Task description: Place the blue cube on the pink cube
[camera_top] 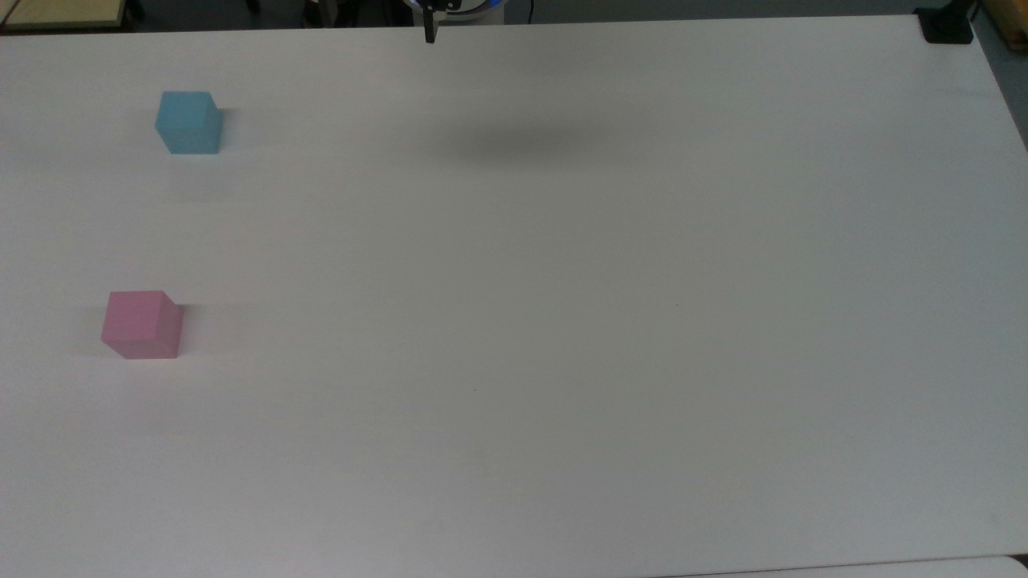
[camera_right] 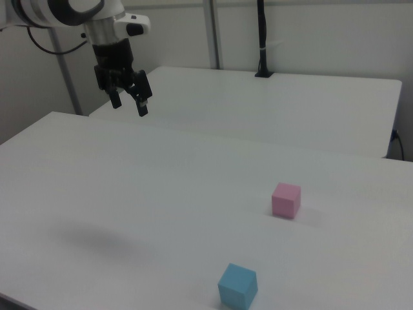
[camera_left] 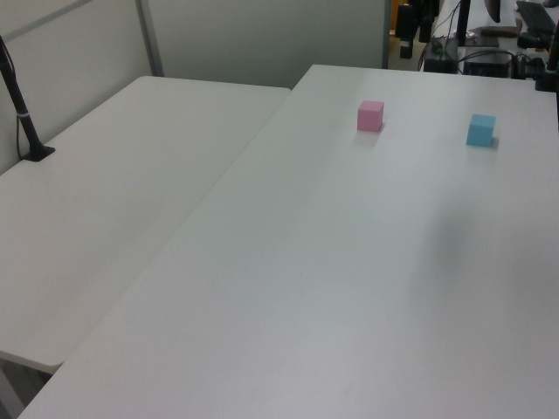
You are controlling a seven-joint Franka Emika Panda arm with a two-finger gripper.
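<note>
The blue cube (camera_top: 189,122) (camera_left: 480,130) (camera_right: 237,285) rests on the white table at the top view's upper left. The pink cube (camera_top: 142,324) (camera_left: 370,115) (camera_right: 286,199) sits apart from it, lower on the top view's left side. My gripper (camera_right: 129,103) hangs high above the table at the right view's upper left, far from both cubes, its fingers (camera_right: 142,105) spread open with nothing between them. One fingertip (camera_top: 430,30) pokes in at the top view's upper edge.
The white table (camera_top: 562,321) stretches wide to the top view's right. A second white table (camera_left: 105,201) adjoins it, with a black post (camera_left: 22,113) (camera_right: 261,39) clamped on it. A black clamp (camera_top: 948,24) sits at the top view's upper right corner.
</note>
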